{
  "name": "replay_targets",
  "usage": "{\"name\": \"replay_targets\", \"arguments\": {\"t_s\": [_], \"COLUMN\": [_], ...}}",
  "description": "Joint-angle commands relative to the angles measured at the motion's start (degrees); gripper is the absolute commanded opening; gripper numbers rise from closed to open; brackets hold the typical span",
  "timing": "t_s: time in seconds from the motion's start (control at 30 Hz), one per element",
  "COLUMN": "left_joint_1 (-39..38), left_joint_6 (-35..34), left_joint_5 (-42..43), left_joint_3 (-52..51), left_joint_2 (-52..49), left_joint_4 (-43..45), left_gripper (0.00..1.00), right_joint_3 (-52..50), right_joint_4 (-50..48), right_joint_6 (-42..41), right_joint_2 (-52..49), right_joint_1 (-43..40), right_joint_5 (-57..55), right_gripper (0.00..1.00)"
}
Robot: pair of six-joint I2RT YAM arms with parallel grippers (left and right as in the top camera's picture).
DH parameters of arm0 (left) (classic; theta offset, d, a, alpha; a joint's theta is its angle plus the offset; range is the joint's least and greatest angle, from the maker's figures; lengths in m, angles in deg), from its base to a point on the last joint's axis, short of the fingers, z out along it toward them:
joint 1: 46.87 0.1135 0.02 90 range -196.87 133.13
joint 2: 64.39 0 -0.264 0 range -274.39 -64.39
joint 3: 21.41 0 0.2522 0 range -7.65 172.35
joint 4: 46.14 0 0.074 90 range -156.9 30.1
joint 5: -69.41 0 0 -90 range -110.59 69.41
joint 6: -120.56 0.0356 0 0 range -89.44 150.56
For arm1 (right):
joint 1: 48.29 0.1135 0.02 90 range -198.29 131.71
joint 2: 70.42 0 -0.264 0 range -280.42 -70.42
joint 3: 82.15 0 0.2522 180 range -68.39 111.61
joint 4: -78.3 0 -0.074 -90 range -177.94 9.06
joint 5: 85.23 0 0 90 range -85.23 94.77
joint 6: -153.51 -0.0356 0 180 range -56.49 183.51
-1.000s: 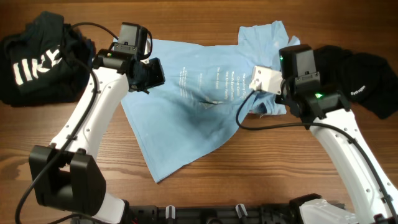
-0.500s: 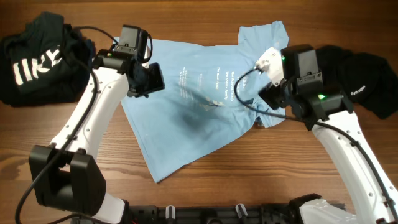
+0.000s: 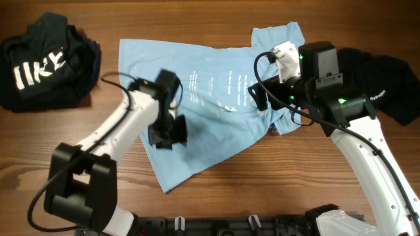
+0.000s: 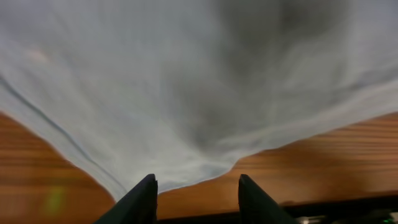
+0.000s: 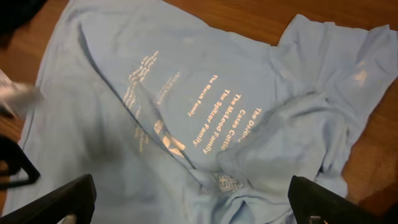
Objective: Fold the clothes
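**Flatten first, then fold**

The light-blue T-shirt [image 3: 216,137] lies print side up across the middle of the worktop [image 3: 262,190]. It sits askew, with one hem corner pointing to the near edge and a bunched sleeve [image 5: 298,124] toward the right edge. A black garment [image 3: 39,65] sits heaped in the far left corner, and a dark garment [image 3: 384,85] lies at the right edge.

Our left claw [image 4: 198,186] hangs low over the shirt's left side. Its fingers stand partly apart with nothing between them, and the cloth's edge lies just ahead of the tips. Our right claw [image 5: 193,202] is spread wide and empty above the printed lines.

We judge the step in hand to be taking hold for a first fold. To do it well, we:

- pinch only the top edge of the cloth, not a thick wad;
- smooth out the rumpled sleeve before creasing;
- lift both sides evenly, so the thin cotton does not drag or twist.
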Motion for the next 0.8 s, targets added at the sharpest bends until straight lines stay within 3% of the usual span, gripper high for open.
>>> {"name": "replay_targets", "arguments": {"t_s": [0.0,0.23,0.37,0.53,0.77], "left_joint_1": [-2.01,-2.43,-2.43,-2.05,4.33], "left_joint_6": [-7.37,-11.15,-15.91,-21.97,-24.35], "left_joint_5": [1.51,-0.13,-6.95,-15.34,-15.96], "left_joint_3": [-6.32,-13.66,-15.45,-17.27,-20.46], "left_joint_2": [0.9,0.87,0.87,0.87,0.87], "left_joint_4": [4.39,18.14,20.15,20.28,24.06], "left_gripper": [0.39,0.24,0.18,0.2,0.3], "right_joint_3": [1.25,1.25,1.25,1.25,1.25], "right_joint_4": [-0.83,-1.53,-1.51,-1.64,-1.62], "right_joint_6": [-1.4,-1.38,-1.4,-1.36,-1.16], "right_joint_2": [-1.33,-2.89,-2.97,-2.99,-2.99], "right_joint_1": [0.2,0.2,0.2,0.2,0.2], "right_joint_5": [2.23,2.27,2.27,2.25,2.23], "right_gripper": [1.0,1.0,1.0,1.0,1.0]}}
